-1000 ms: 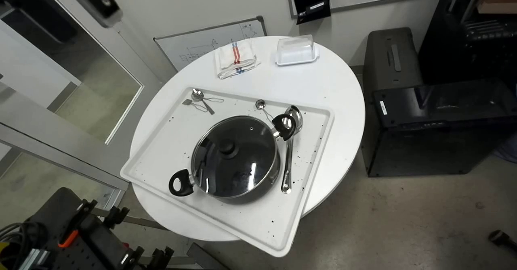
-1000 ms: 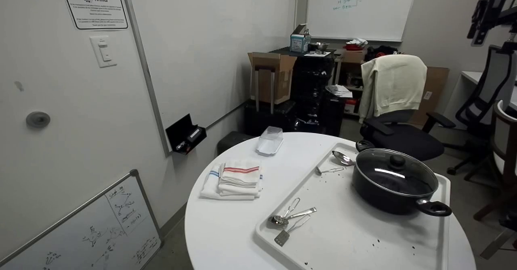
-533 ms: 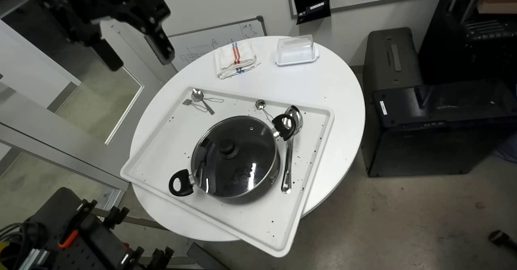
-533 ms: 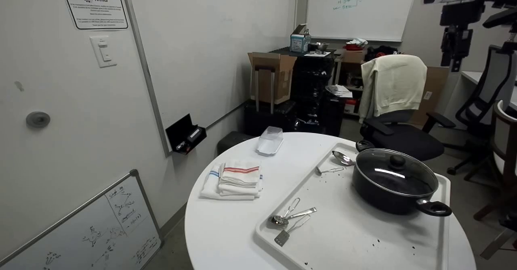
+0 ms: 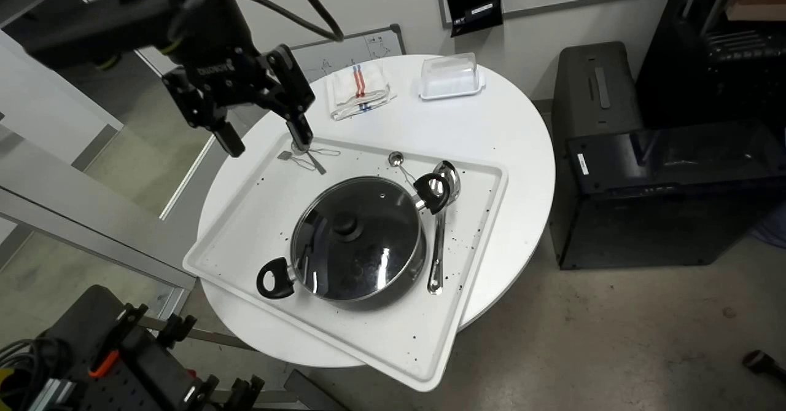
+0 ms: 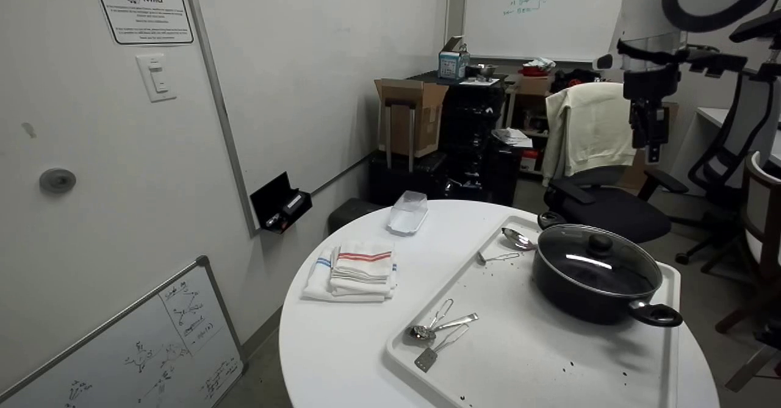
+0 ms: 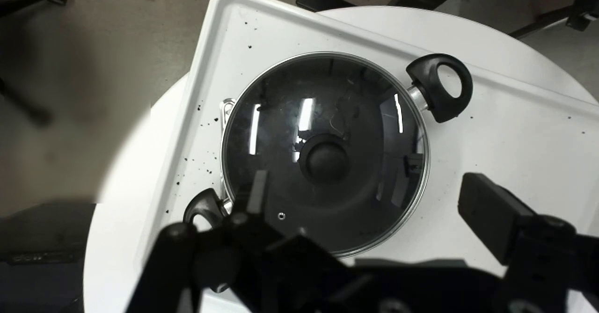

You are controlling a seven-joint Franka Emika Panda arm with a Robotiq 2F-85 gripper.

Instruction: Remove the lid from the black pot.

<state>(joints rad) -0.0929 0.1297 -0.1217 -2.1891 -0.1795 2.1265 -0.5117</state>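
The lid [image 5: 381, 227] is a round dark glass disc with a thin metal rim and a black central knob. It lies flat on the black pot [image 5: 396, 293] in both exterior views; the pot also shows in an exterior view [image 6: 570, 298]. In the wrist view the lid [image 7: 360, 112] fills the middle, and a pot handle [image 7: 437, 88] is at its upper right. My gripper [image 5: 268, 147] is open and empty, in the air above the tray's far left part. In the wrist view the open gripper [image 7: 365, 179] has its fingers wide apart, apart from the lid. The pot's inside is mostly hidden.
The pot stands on a white rimmed tray [image 5: 245, 227] on a round white table [image 5: 509, 153]. A large metal spoon [image 5: 437, 251] lies beside the pot, partly under one handle. Small metal utensils [image 5: 313, 160], folded towels [image 5: 359, 91] and a clear-lidded dish [image 5: 451, 79] are also there.
My gripper has come in from the upper left of an exterior view, moving down and to the right toward the pot. The pot and lid have not moved.
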